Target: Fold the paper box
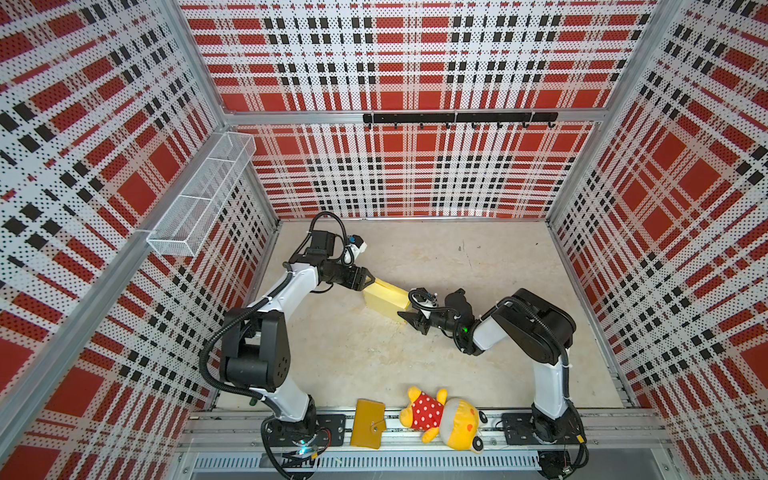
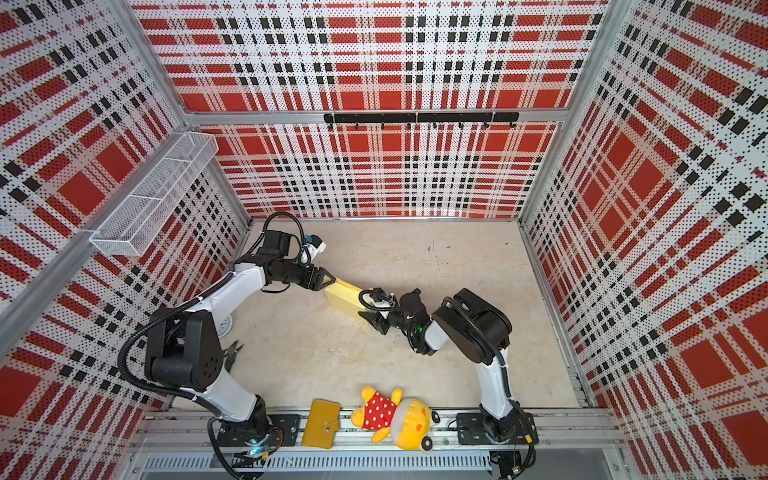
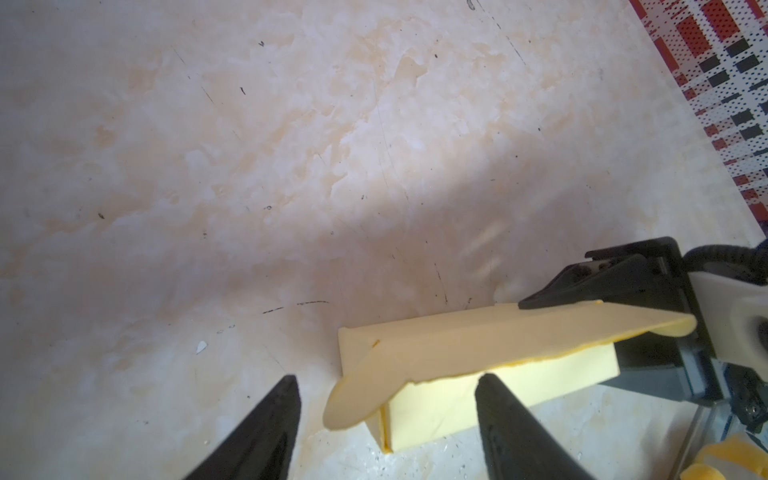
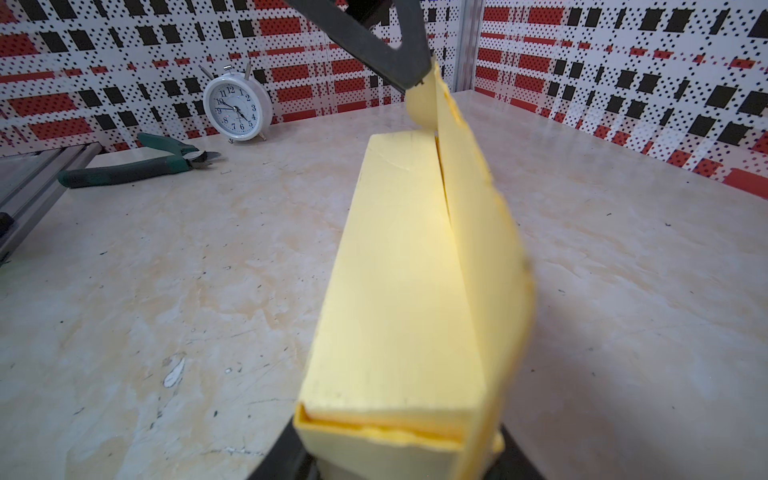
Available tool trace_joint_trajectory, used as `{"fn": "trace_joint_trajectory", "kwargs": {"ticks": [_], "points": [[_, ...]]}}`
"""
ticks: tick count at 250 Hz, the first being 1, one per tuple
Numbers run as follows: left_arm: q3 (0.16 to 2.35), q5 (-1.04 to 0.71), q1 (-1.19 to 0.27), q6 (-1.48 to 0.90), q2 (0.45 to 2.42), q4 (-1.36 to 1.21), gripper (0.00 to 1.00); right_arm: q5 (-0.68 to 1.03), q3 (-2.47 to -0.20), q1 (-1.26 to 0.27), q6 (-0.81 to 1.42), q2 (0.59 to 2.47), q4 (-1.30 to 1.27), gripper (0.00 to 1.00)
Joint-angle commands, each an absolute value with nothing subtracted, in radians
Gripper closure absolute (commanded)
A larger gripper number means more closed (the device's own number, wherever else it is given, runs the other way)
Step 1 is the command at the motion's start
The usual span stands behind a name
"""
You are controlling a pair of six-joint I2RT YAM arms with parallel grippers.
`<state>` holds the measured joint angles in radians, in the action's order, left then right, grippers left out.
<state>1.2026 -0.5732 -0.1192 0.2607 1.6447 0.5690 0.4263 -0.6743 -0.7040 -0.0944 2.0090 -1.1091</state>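
Paper box [image 1: 383,301] lay mid-table on the marble tabletop [image 1: 457,257], long lid flap stood raised, left gripper [image 3: 388,377] gaped wide around the flap's rounded tab, gripping nothing, right gripper [image 4: 399,453] clamped the box's opposite end, its fingers mostly hidden by cardboard, box interior unseen.

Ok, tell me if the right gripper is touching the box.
Touching. In the right wrist view the box's end sits clamped between the right gripper's fingers, no gap either side.
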Motion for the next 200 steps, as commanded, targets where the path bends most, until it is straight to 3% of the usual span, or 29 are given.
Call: {"fn": "trace_joint_trajectory", "kwargs": {"ticks": [1,62,105,149,200], "points": [[1.192,-0.604,-0.124,0.289,1.613,0.566,0.29,0.455,-0.692,-0.696,-0.116,2.0,-1.102,0.58],[1.222,-0.594,-0.124,0.365,1.626,0.62,0.28,0.475,-0.69,-0.685,-0.11,2.008,-1.111,0.6],[1.245,-0.6,-0.12,0.295,1.652,0.638,0.4,0.468,-0.69,-0.682,-0.107,2.014,-1.11,0.61],[1.247,-0.597,-0.123,0.267,1.631,0.635,0.61,0.461,-0.695,-0.682,-0.112,2.013,-1.107,0.63],[1.228,-0.599,-0.133,0.248,1.601,0.624,0.69,0.458,-0.695,-0.682,-0.108,2.019,-1.109,0.64]]}}
